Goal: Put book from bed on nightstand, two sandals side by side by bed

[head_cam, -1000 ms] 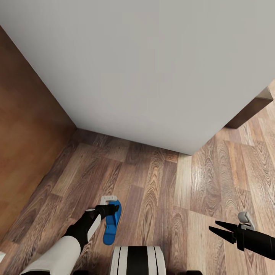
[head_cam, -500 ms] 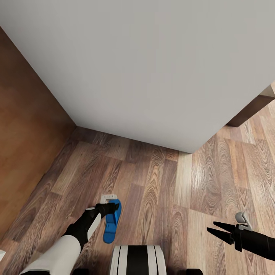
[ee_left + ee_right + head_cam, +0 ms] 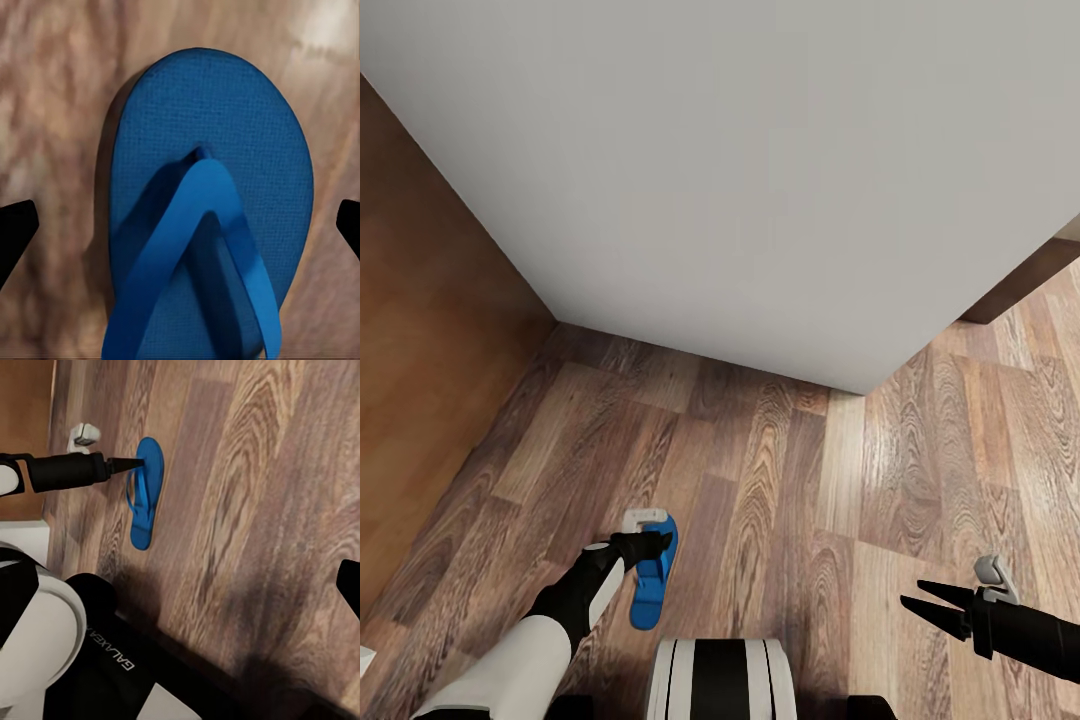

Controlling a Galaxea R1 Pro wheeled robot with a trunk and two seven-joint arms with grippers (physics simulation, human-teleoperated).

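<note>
One bright blue sandal (image 3: 653, 580) lies flat on the wood floor, just in front of my base and a short way from the grey wall. My left gripper (image 3: 652, 545) hangs open right over its toe end. In the left wrist view the sandal (image 3: 210, 217) lies between the two black fingertips (image 3: 15, 232), which stand wide apart and clear of its edges. The right wrist view has the same sandal (image 3: 145, 495) with the left arm's tip above it. My right gripper (image 3: 925, 598) is open and empty over bare floor at the right. The book and the nightstand are out of view.
A grey wall spans the upper head view, with its foot meeting the floor. A tall brown panel (image 3: 430, 350) walls off the left side, and a dark frame piece (image 3: 1010, 285) shows at the right. My own base (image 3: 720, 680) sits close behind the sandal.
The view has shifted slightly, so the camera moved a little. The right gripper sits a touch lower. The left gripper and the sandal have stayed where they were.
</note>
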